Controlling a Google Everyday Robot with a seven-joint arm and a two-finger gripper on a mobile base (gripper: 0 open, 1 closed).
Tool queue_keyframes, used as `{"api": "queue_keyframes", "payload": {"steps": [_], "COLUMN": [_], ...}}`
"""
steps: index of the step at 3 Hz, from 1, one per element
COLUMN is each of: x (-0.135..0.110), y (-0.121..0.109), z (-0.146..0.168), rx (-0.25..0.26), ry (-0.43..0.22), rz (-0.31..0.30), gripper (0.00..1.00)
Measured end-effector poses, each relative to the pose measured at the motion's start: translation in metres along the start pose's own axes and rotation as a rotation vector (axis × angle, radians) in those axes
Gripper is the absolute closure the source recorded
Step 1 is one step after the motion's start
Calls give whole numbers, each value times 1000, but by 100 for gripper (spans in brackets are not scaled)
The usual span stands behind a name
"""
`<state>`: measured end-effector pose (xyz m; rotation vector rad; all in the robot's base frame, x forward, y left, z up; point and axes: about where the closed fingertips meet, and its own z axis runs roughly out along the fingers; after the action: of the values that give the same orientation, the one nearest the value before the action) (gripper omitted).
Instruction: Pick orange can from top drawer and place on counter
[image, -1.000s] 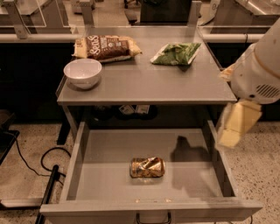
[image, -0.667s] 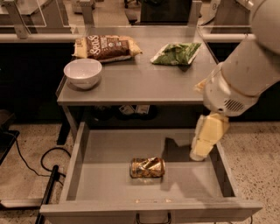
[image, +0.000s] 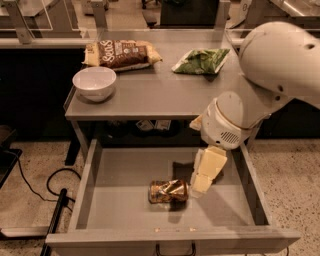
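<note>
The orange can (image: 168, 191) lies on its side on the floor of the open top drawer (image: 90, 175), near the middle front. It is shiny, orange-brown and gold, with creased sides. My gripper (image: 202, 183) hangs down from the white arm into the drawer, just right of the can and slightly above it, close to the can's right end. The grey counter (image: 155, 92) lies above and behind the drawer.
On the counter stand a white bowl (image: 94, 83) at the left, a brown snack bag (image: 121, 53) behind it and a green bag (image: 201, 61) at the back right. The arm's large white body (image: 280, 65) overhangs the counter's right side. A black cable (image: 30, 187) lies on the floor, left.
The arm has swung left and down from the drawer's right side. The gripper now hangs inside the drawer beside the can. The can has not moved.
</note>
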<state>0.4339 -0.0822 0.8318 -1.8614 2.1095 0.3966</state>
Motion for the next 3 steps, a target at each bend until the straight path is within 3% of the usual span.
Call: {"api": "queue_keyframes", "payload": {"steps": [1, 3], "x": [0, 4], "y": [0, 12], "z": [2, 59], "rx": [-5, -35], "ry": [-3, -31], "rz": [2, 44], "gripper": [0, 0]}}
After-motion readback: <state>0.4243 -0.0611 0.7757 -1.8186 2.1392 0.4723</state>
